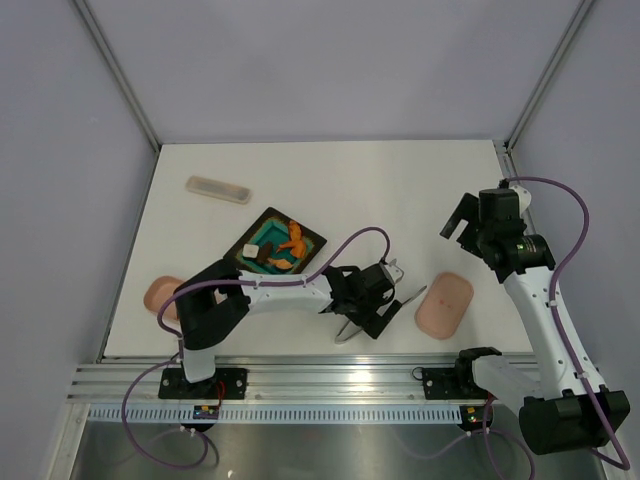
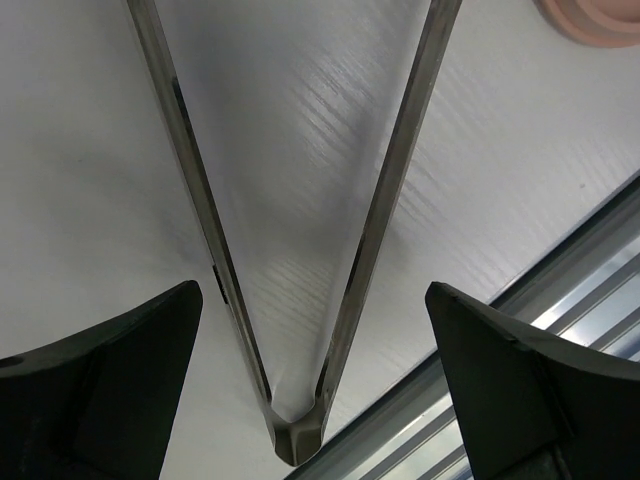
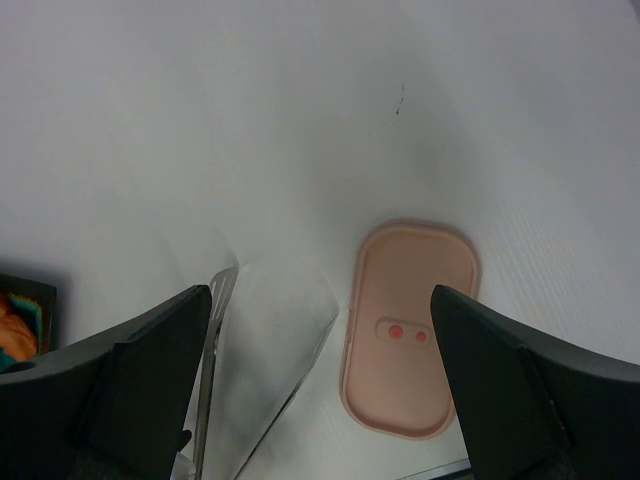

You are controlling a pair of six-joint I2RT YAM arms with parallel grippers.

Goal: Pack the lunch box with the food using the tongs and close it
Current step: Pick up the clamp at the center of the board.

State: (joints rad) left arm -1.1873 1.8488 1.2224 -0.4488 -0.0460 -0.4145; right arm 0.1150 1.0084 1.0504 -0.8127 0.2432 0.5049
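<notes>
Slim silver tongs lie on the white table, their V opening away from the near edge. My left gripper hovers open over their joined end, and both thin arms run between its dark fingers without touching them. A salmon-pink lunch box lid with two red spots lies right of the tongs' tips. Another pink oval piece shows at the left, partly behind the left arm. The food, including an orange shrimp-like piece, sits in a dark tray. My right gripper hangs open and empty above the lid.
The dark square tray with a teal centre stands behind the left arm. A long pale translucent case lies at the back left. A metal rail runs along the near table edge, just in front of the tongs' joint. Grey walls enclose the table.
</notes>
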